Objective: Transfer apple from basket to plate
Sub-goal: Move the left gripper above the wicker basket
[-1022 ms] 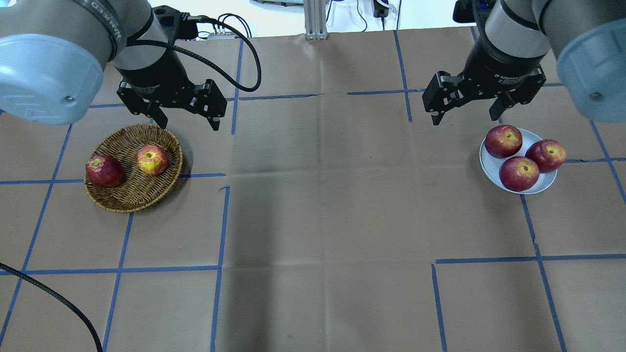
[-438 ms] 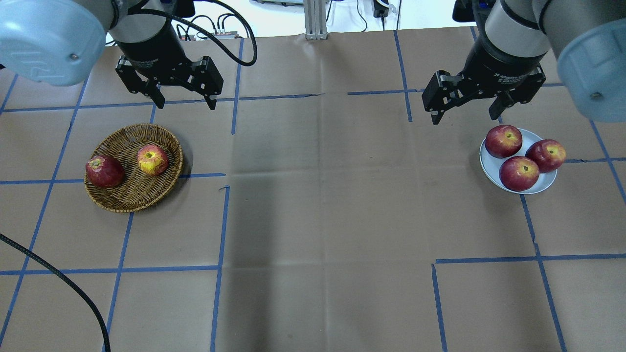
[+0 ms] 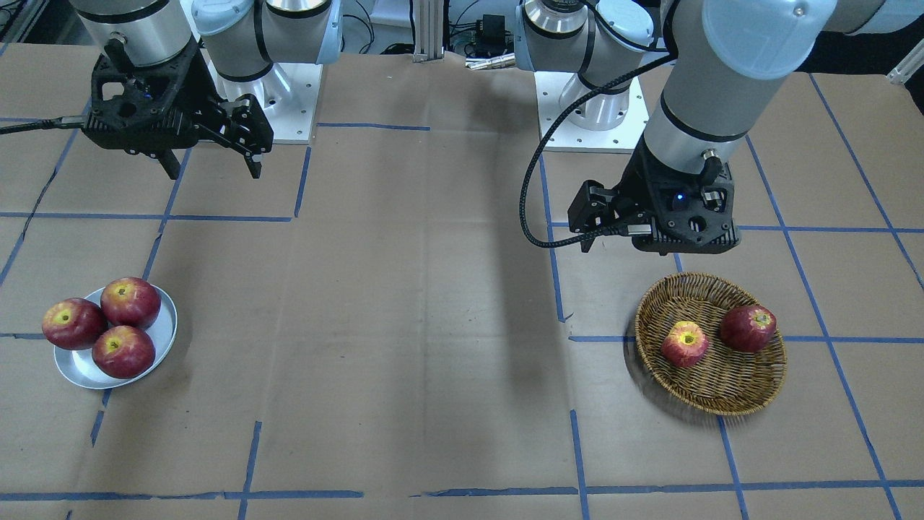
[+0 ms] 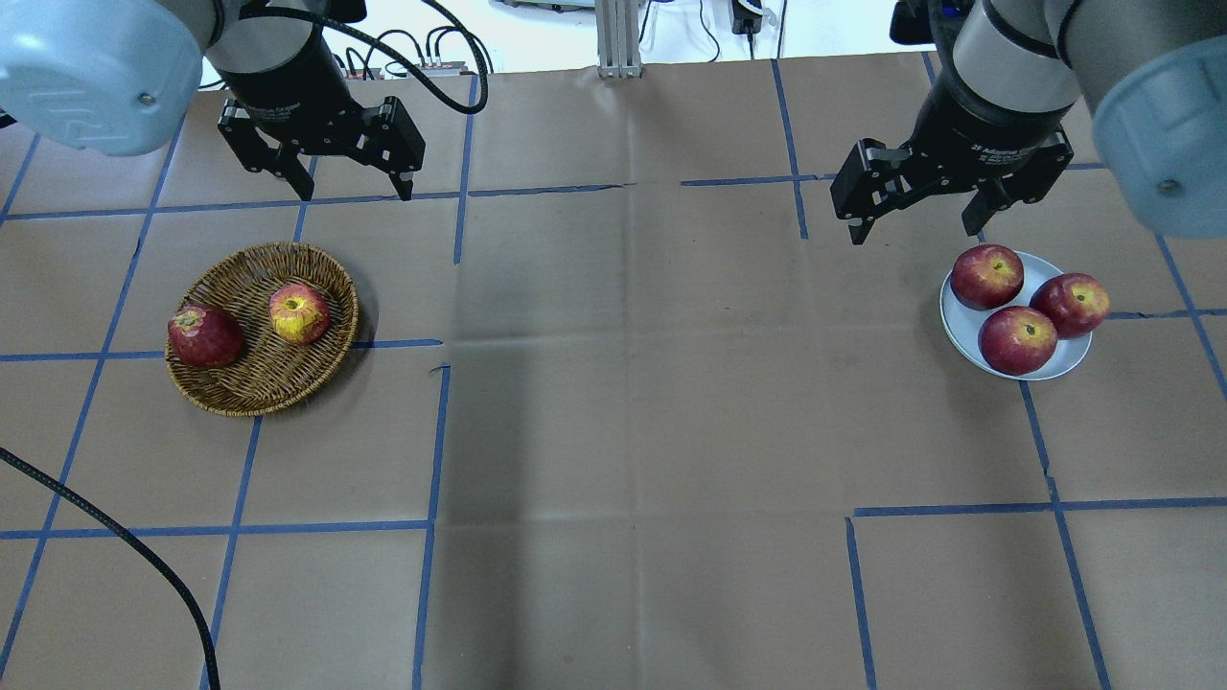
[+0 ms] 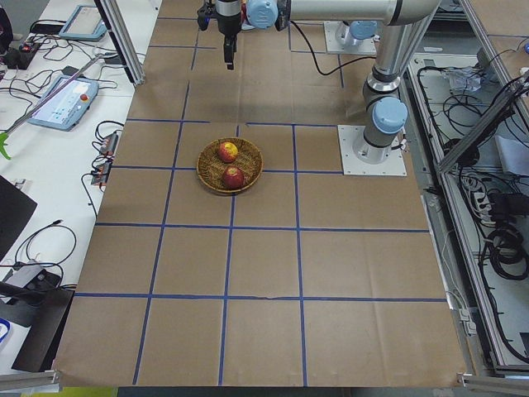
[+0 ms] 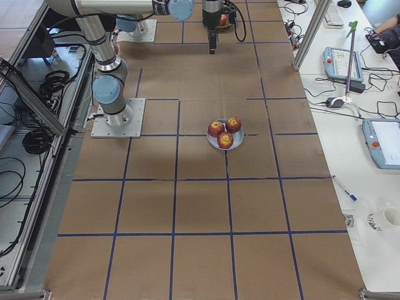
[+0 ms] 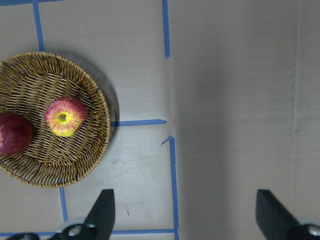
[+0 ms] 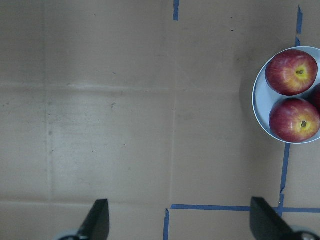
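Note:
The apple (image 4: 299, 313), pale pinkish-red with a yellow patch around the stem, lies in the wicker basket (image 4: 259, 379) at the left; it also shows in the front view (image 3: 685, 344) and the left wrist view (image 7: 66, 116). The silver-grey plate (image 4: 1066, 356) sits at the right. My left gripper (image 4: 357, 192) is open and empty, high above the table beyond the basket's far side. My right gripper (image 4: 915, 230) is open and empty, above the table just beyond and left of the plate.
A dark red apple (image 4: 203, 335) lies in the basket's left part. Three glossy red apples (image 4: 1018, 339) fill most of the plate. Blue tape lines grid the brown paper table cover (image 4: 633, 383). A black cable (image 4: 125, 546) crosses the near left corner.
My left gripper has moved away from the basket toward the table's far side, still open and empty. The right gripper has barely moved. Both basket apples lie as before.

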